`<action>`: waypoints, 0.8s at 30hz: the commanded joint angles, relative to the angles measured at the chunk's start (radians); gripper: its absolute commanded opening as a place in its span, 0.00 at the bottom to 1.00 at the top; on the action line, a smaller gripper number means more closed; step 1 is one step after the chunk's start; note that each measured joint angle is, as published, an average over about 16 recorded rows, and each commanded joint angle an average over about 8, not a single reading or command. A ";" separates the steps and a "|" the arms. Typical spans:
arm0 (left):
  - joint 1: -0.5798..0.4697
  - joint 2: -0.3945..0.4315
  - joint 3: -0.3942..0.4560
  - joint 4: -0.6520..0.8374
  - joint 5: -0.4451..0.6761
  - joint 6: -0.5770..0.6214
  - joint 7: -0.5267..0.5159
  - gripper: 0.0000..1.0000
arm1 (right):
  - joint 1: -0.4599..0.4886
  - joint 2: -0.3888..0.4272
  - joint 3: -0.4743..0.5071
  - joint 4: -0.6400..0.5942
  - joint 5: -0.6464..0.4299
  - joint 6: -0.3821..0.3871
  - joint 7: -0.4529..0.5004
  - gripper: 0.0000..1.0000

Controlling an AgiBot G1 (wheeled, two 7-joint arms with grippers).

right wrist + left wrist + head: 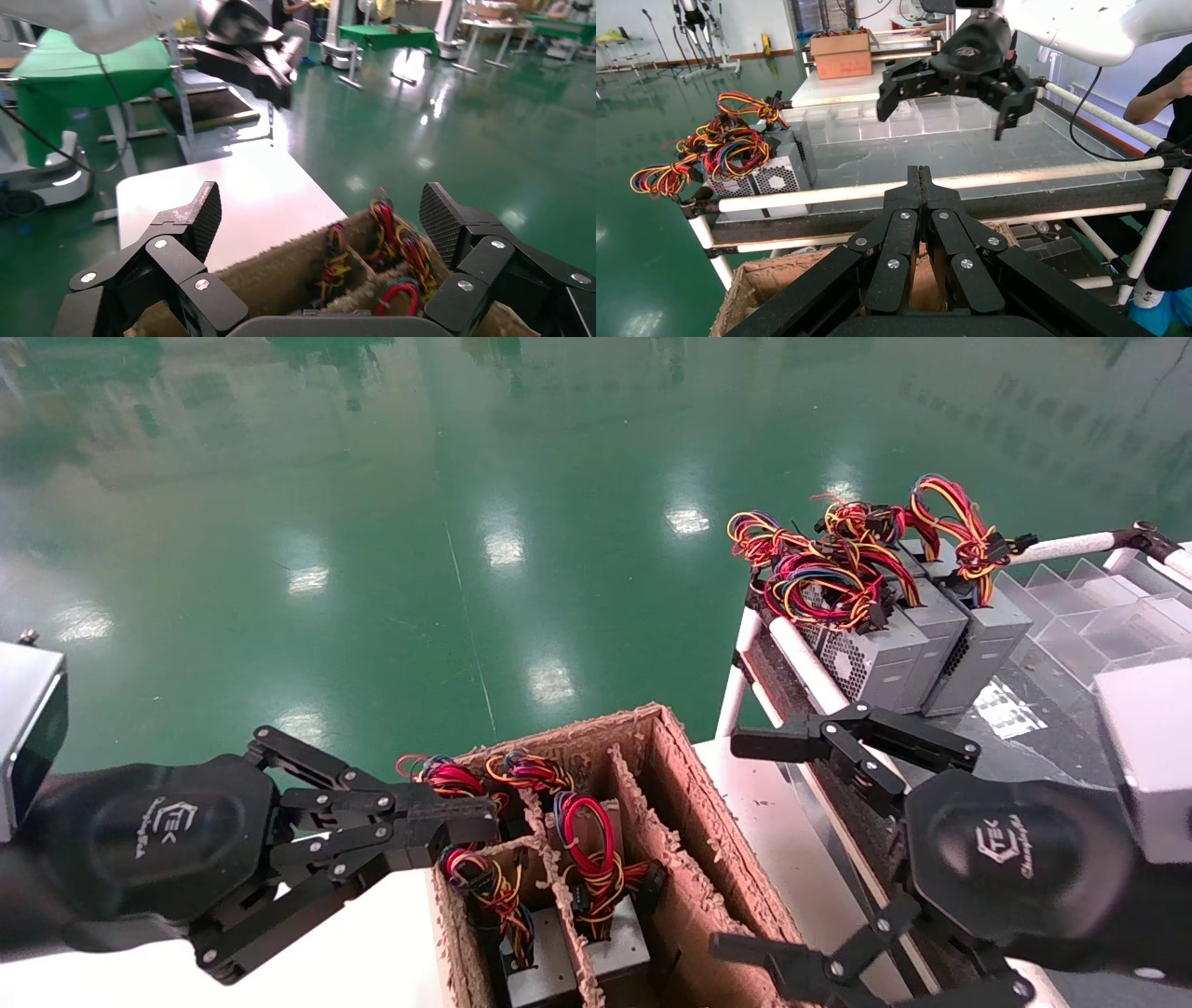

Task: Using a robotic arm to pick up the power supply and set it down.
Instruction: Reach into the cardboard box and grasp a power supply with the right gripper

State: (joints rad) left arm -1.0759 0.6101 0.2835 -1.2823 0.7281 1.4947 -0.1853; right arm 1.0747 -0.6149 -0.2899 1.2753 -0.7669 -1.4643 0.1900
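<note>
Grey power supplies with red, yellow and blue wire bundles stand in a divided cardboard box point(689, 803). One power supply point(622, 947) sits in the middle compartment, its wires point(415, 253) showing in the right wrist view. My right gripper point(726, 845) hangs open just right of the box, above its empty right compartment, fingers pointing at it with nothing between them point(321, 210). My left gripper point(489, 817) is shut and empty, with its tips over the box's left edge point(919, 175). Each wrist view shows the other gripper farther off.
Three more grey boxes point(894, 654) with wire bundles stand on a pipe-frame rack point(792, 645) at the right, beside clear plastic bins point(1099, 617). The cardboard box rests on a white table point(372, 952). Green floor lies beyond. A person point(1169, 140) stands past the rack.
</note>
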 commanded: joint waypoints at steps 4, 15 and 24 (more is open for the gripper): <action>0.000 0.000 0.000 0.000 0.000 0.000 0.000 1.00 | 0.006 -0.006 -0.013 -0.008 -0.040 0.035 0.010 1.00; 0.000 0.000 0.001 0.000 -0.001 0.000 0.001 1.00 | 0.090 -0.110 -0.121 -0.023 -0.261 0.163 0.084 1.00; -0.001 -0.001 0.002 0.000 -0.001 0.000 0.001 1.00 | 0.158 -0.278 -0.240 -0.086 -0.471 0.264 0.109 1.00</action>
State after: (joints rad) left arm -1.0765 0.6095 0.2853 -1.2819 0.7270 1.4943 -0.1843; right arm 1.2278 -0.8824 -0.5232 1.1927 -1.2252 -1.2066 0.3000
